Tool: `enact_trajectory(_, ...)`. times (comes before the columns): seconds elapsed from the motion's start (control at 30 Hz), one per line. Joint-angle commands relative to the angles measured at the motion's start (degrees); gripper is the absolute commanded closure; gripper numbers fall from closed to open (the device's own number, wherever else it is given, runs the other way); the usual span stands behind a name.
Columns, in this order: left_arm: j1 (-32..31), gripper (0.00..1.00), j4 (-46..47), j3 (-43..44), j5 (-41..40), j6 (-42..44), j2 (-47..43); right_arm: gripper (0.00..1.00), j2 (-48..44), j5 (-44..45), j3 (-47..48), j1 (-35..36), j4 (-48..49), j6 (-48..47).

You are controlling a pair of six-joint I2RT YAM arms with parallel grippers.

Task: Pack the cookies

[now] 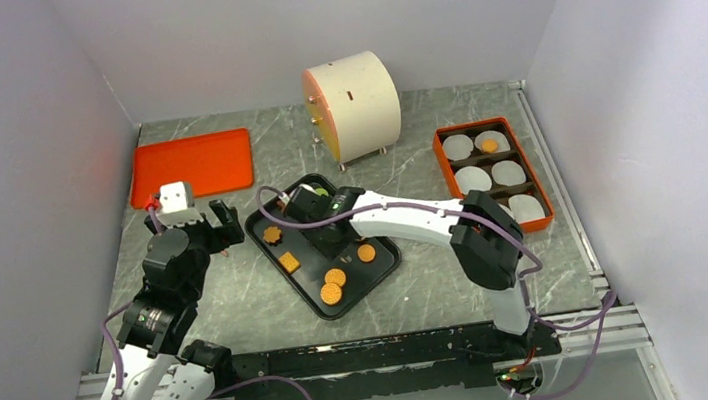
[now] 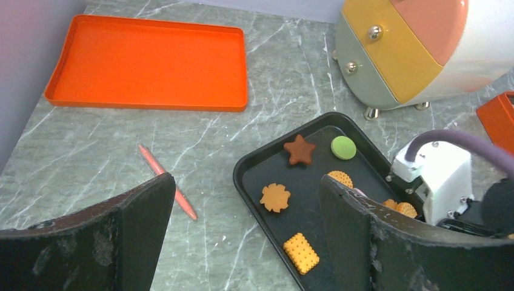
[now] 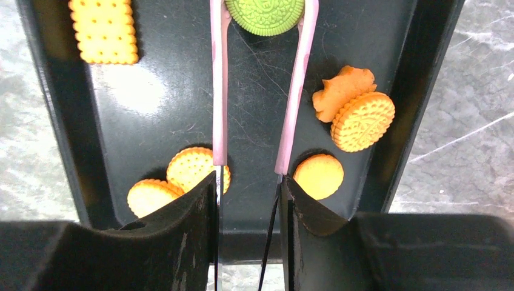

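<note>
Cookies lie on a black tray (image 1: 314,310). In the left wrist view I see a brown star (image 2: 299,150), a green round (image 2: 343,147), an orange-brown flower (image 2: 276,197) and an orange square (image 2: 301,252). My right gripper (image 3: 250,182) is shut on pink-tipped tweezers (image 3: 219,91). Their tips sit against both sides of the green cookie (image 3: 264,13), at the top edge of that view. Orange rounds (image 3: 319,176) lie on either side of the tweezers. My left gripper (image 2: 245,188) is open and empty above the table, left of the black tray.
An orange box (image 1: 444,165) with white paper liners stands at the right, one orange cookie (image 1: 490,145) in it. A flat orange tray (image 1: 193,165) lies at the back left and a round drawer cabinet (image 1: 354,106) at the back. A pink stick (image 2: 168,182) lies on the table.
</note>
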Motion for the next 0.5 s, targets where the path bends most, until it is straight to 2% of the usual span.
enact_trajectory(0.0,0.23,0.07,1.42,0.02,0.37,-0.14,-0.58,0.77,-6.65,-1.79,1.18,-1.18,-0.06,-0.70)
enact_trajectory(0.23,0.23,0.07,1.42,0.00,0.25,-0.05,-0.70,0.77,-11.29,-3.06,-0.94,-4.43,-0.40,-0.82)
enact_trajectory(0.47,0.23,0.08,1.51,-0.18,0.21,0.15,-1.31,0.77,-17.52,-6.38,-4.41,-12.44,0.61,-1.35)
